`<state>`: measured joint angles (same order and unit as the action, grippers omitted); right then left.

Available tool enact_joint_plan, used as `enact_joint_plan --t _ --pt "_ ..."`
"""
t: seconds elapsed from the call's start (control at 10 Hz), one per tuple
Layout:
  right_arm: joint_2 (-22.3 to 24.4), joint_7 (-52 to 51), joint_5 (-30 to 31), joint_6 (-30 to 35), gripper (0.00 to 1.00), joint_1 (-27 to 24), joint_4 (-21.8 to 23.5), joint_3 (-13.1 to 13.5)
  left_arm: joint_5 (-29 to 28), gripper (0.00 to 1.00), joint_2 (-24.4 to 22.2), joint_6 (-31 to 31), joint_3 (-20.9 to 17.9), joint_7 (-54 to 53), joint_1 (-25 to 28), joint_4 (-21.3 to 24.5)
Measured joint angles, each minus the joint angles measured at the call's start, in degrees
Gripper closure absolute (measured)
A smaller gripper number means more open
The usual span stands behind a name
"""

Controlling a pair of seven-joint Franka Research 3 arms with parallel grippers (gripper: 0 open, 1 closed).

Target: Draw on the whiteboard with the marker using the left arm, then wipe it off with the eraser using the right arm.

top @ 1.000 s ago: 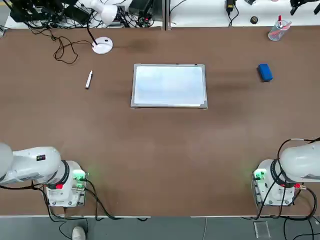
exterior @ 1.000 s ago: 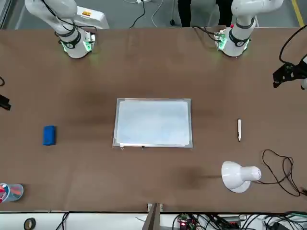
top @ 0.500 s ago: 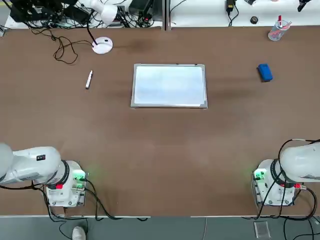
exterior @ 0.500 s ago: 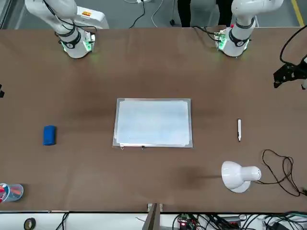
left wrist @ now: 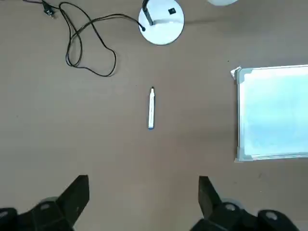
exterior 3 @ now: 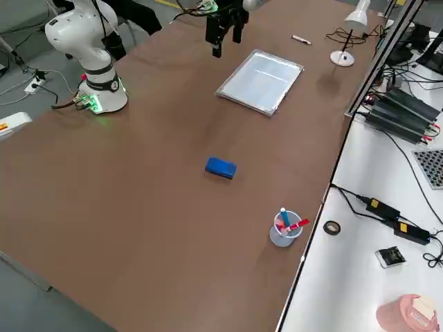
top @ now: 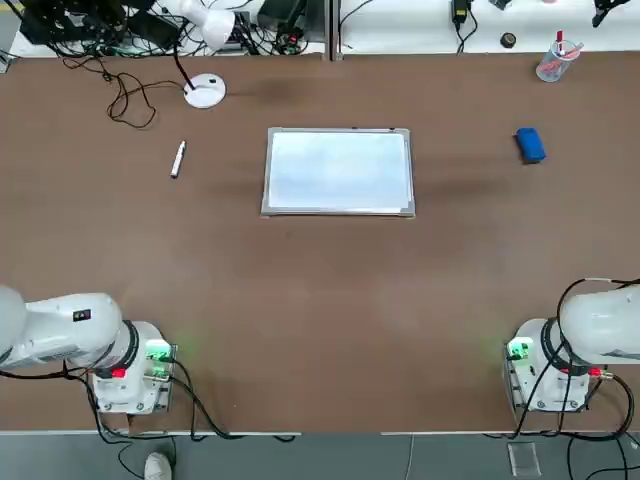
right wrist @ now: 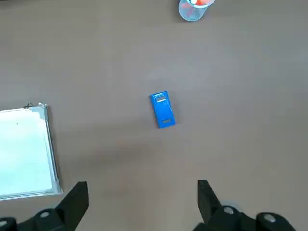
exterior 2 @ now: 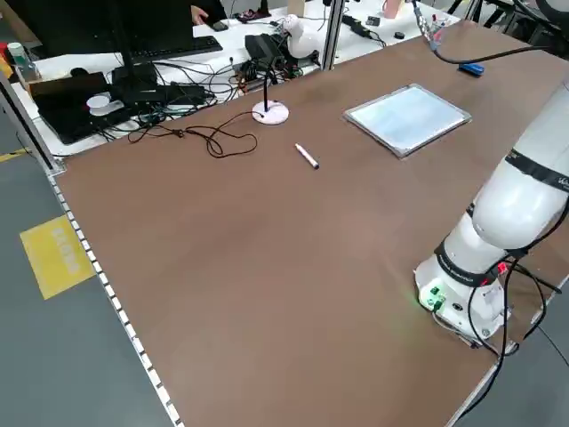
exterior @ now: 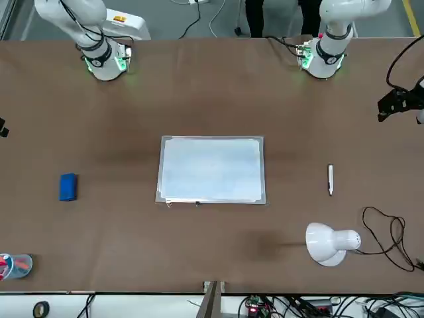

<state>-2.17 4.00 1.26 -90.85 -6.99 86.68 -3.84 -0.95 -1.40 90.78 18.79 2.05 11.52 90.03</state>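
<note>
The whiteboard [top: 338, 171] lies flat mid-table, its surface blank. To its left lies the marker [top: 178, 159], also visible in the left wrist view as the marker [left wrist: 151, 108]. My left gripper [left wrist: 143, 195] hangs high above it, open and empty, and shows at the right edge of the front view as the left gripper [exterior: 397, 103]. The blue eraser [top: 530, 144] rests right of the board. My right gripper [right wrist: 142, 197] hovers high over the eraser [right wrist: 162, 109], open with nothing in it.
A white lamp's round base [top: 205, 91] and its looped cable [top: 125, 100] lie behind the marker. A clear cup [top: 553, 62] with red items stands at the far right corner. Both arm bases [top: 130, 365] [top: 545, 365] sit at the near edge.
The right gripper has shifted slightly at the front view's left edge. The left gripper and all objects on the table stay where they were.
</note>
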Motion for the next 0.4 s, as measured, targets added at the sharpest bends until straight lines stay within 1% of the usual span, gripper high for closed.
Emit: enact_joint_plan --t 0.4 --pt "0.01 0.11 -0.04 -0.80 0.00 0.00 0.29 -0.01 0.00 0.00 0.00 0.00 0.00 0.00 0.00 0.01"
